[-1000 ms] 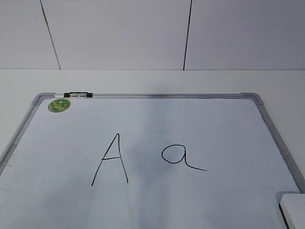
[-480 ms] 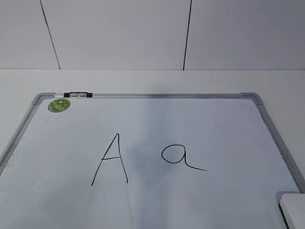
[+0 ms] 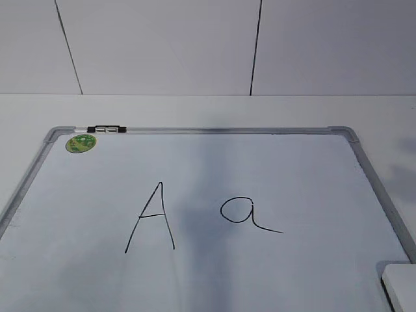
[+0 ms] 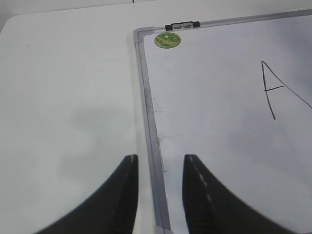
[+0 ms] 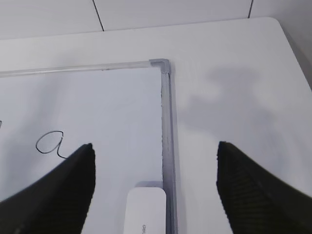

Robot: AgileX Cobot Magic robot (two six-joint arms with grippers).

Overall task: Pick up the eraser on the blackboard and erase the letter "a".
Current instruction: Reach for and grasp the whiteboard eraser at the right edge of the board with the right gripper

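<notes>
The white eraser (image 3: 400,286) lies on the blackboard (image 3: 260,169) at its near right edge, against the grey frame; it also shows in the right wrist view (image 5: 146,210). The small cursive letter "a" (image 3: 246,213) is drawn mid-board, right of a tall capital "A" (image 3: 151,218), and shows in the right wrist view (image 5: 51,142). My right gripper (image 5: 155,151) is wide open above the eraser, which lies between and below its fingers. My left gripper (image 4: 160,161) is open and empty, held well above the table, with the board's left frame (image 4: 148,122) beyond its fingers. Neither gripper shows in the exterior view.
A round green sticker (image 3: 81,143) and a black-and-silver clip (image 3: 107,129) sit at the board's far left corner. The board lies on a white table (image 3: 195,110) with a panelled wall behind. The table's right edge (image 5: 292,44) is near the right arm.
The board, letters and eraser have not moved. A faint shadow has appeared on the table at the far right and the shadow on mid-board has deepened.
</notes>
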